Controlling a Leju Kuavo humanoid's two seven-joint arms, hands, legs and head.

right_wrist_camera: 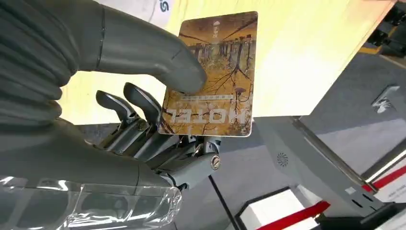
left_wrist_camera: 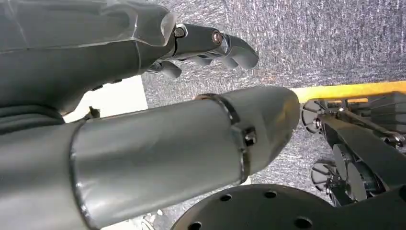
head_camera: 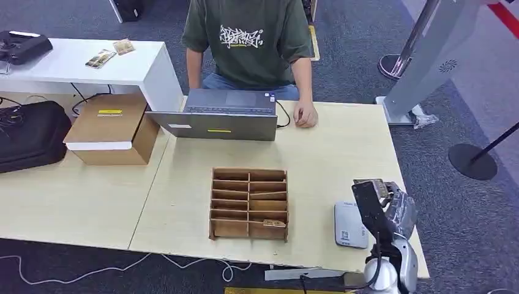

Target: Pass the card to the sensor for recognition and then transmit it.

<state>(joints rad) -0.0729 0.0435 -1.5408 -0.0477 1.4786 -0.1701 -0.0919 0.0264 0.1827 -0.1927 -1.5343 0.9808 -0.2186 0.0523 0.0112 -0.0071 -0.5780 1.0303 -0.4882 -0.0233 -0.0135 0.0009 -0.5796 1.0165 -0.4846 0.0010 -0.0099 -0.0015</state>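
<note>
A brown card (right_wrist_camera: 210,76) printed with trees and the word HOTEL is pinched between the thumb and fingers of my right hand (right_wrist_camera: 119,110). In the head view that hand (head_camera: 384,205) hovers at the table's near right corner, just right of and above the flat grey sensor (head_camera: 349,225). The card's top edge (head_camera: 369,182) peeks over the hand. My left hand (left_wrist_camera: 206,45) hangs beside my body over the carpet, its fingers loosely bent and holding nothing.
A wooden slotted box (head_camera: 249,203) stands mid-table with one card (head_camera: 274,223) in a near-right slot. A person sits across the table behind a laptop (head_camera: 223,114), one hand (head_camera: 305,115) resting on the table. A cardboard box (head_camera: 113,128) and a black bag (head_camera: 30,135) lie left.
</note>
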